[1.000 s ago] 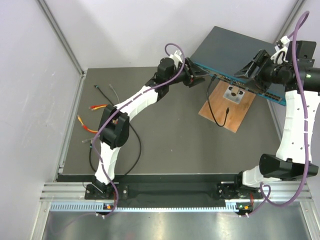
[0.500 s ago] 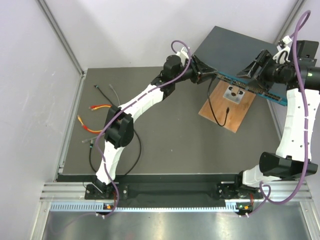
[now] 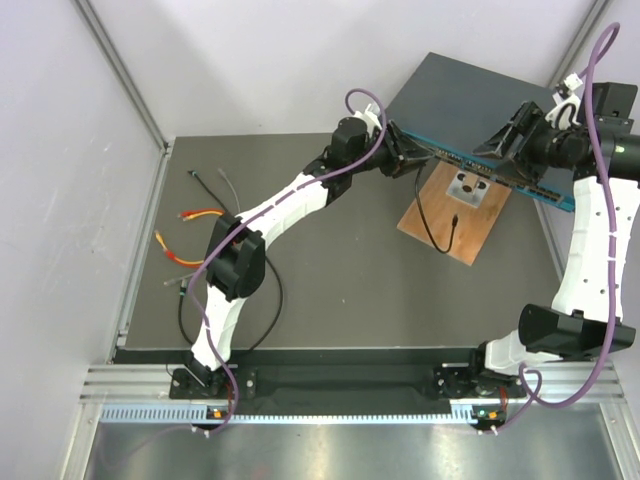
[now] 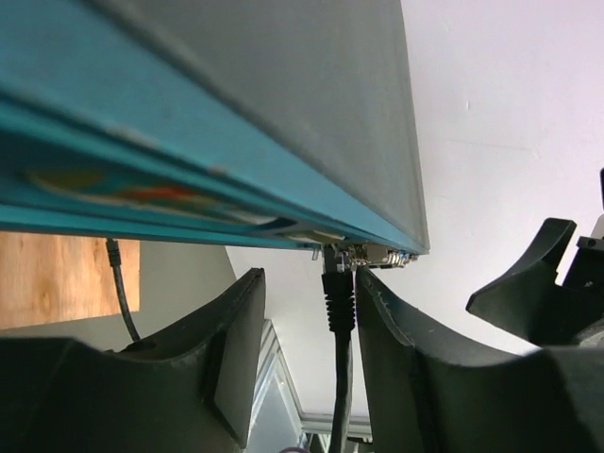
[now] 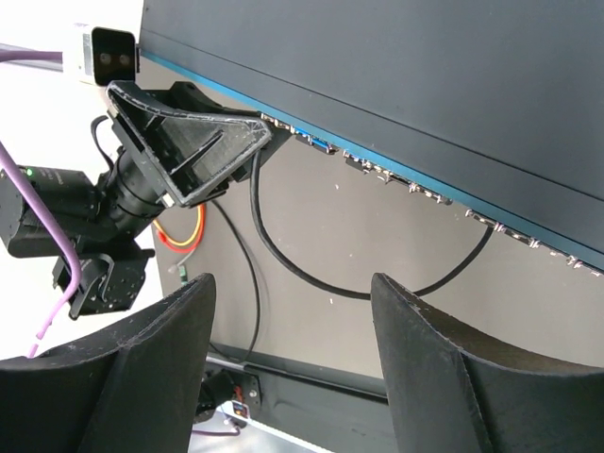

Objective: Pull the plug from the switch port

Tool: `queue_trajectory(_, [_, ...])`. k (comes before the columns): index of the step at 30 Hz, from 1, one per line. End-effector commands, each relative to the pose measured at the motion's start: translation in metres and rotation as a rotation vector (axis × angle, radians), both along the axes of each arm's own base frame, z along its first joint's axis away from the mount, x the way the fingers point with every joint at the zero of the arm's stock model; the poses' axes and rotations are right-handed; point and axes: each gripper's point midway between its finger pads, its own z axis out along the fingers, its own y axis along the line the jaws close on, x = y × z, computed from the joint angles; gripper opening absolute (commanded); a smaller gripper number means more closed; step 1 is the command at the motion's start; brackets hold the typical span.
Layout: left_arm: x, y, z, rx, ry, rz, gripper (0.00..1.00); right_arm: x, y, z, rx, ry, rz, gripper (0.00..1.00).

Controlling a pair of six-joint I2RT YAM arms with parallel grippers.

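Observation:
The switch [image 3: 470, 90] is a dark grey box at the back right, its teal face [image 4: 142, 151] toward the arms. A black plug [image 4: 337, 297] sits in a port near the face's left end, and its cable [image 3: 425, 215] hangs down to the wooden board. My left gripper [image 3: 412, 152] is open, its fingers on either side of the plug in the left wrist view [image 4: 310, 276], the right finger close against it. My right gripper [image 3: 500, 140] is open and empty above the switch; its wrist view [image 5: 290, 283] shows the teal face [image 5: 396, 175] and the left gripper [image 5: 189, 151].
A brown wooden board [image 3: 440, 235] with a small metal plate lies in front of the switch. Orange cables [image 3: 195, 213] and thin loose wires lie at the table's left. A black cable [image 3: 272, 300] loops near the left arm. White walls close in at the back and left.
My left gripper has moved right along the switch's teal face and now straddles the plug. The right arm has hardly moved.

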Motion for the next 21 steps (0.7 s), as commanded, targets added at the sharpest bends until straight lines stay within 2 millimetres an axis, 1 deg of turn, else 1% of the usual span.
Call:
queue_trajectory(1, [-0.019, -0.003, 0.018, -0.034, -0.005, -0.053, 0.48, 0.000, -0.001, 0.015, -0.014, -0.074, 0.011, 0.66])
queue_trajectory(3, [-0.018, -0.002, 0.019, -0.036, -0.010, -0.045, 0.47, 0.000, -0.001, 0.014, -0.010, -0.072, 0.010, 0.66])
queue_trajectory(5, [-0.017, -0.002, 0.025, -0.051, -0.027, -0.041, 0.47, 0.000, -0.001, 0.014, -0.010, -0.071, 0.011, 0.67])
queue_trajectory(6, [-0.017, -0.003, 0.031, -0.063, -0.030, -0.040, 0.47, 0.000, -0.001, 0.015, -0.014, -0.076, 0.008, 0.66])
queue_trajectory(10, [-0.011, -0.004, 0.037, -0.099, -0.011, -0.023, 0.46, -0.002, -0.001, 0.015, -0.012, -0.074, 0.006, 0.66])
queue_trajectory(13, [-0.007, -0.006, 0.044, -0.143, -0.001, -0.010, 0.42, -0.003, -0.002, 0.014, -0.013, -0.073, 0.005, 0.66])
queue_trajectory(16, [-0.003, -0.008, 0.047, -0.175, 0.016, -0.007, 0.41, -0.003, -0.003, 0.014, -0.013, -0.072, 0.002, 0.66])
queue_trajectory(18, [-0.001, -0.009, 0.042, -0.156, 0.029, -0.003, 0.40, -0.004, -0.002, 0.014, -0.012, -0.074, 0.003, 0.66])
queue_trajectory(21, [0.000, -0.008, 0.041, -0.161, 0.040, 0.006, 0.38, -0.004, -0.003, 0.015, -0.012, -0.075, 0.002, 0.66])
